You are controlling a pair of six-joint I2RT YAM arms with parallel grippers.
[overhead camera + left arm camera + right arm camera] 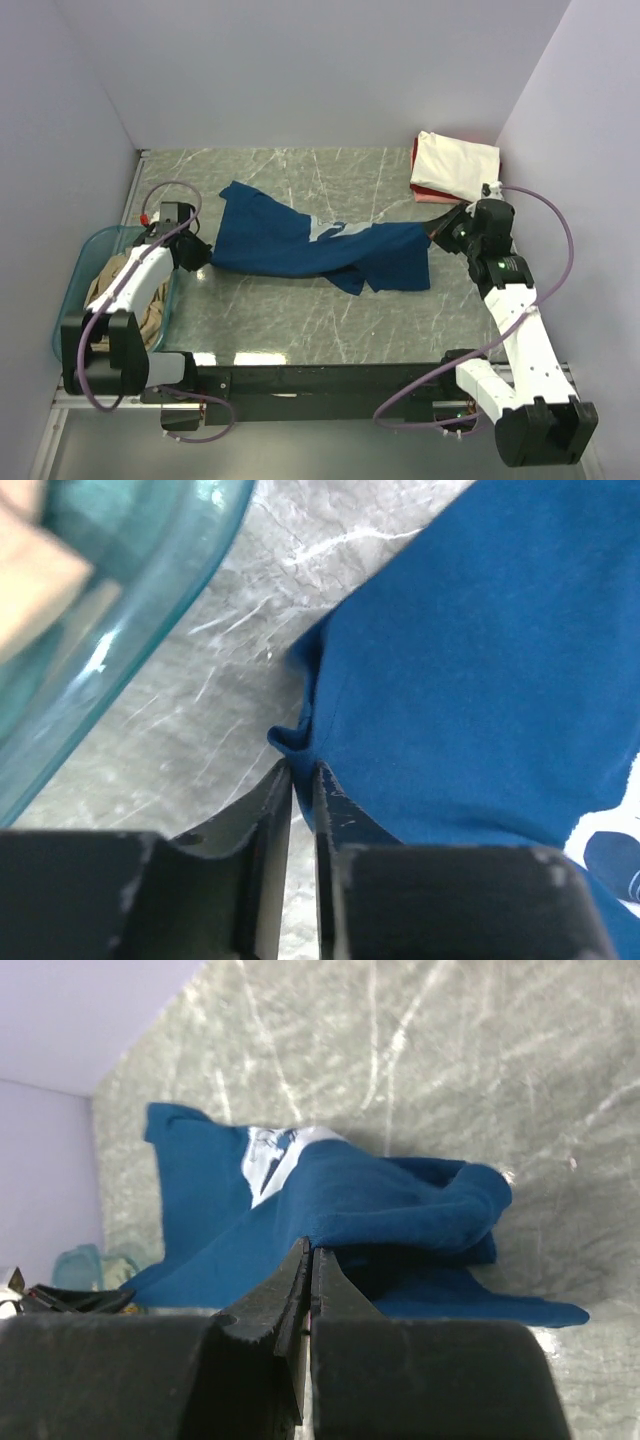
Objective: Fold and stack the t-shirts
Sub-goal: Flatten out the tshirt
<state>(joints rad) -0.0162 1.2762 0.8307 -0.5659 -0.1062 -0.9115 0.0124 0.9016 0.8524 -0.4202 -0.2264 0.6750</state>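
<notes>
A navy t-shirt (300,245) with a pale print lies stretched and rumpled across the middle of the table. My left gripper (205,252) is at its left end. In the left wrist view the left gripper (303,770) has its jaws a narrow gap apart, and a fold of the navy t-shirt (480,660) sits between the tips. My right gripper (432,232) is at the shirt's right end. In the right wrist view the right gripper (310,1250) is pressed shut on an edge of the navy t-shirt (330,1190). A folded cream t-shirt (455,165) rests on a red one (425,193) at the back right.
A translucent teal tub (90,250) stands at the left edge beside the left arm, with tan cloth (110,285) in it. The tub's rim (130,590) is close to the left gripper. Pale walls close in the table on three sides.
</notes>
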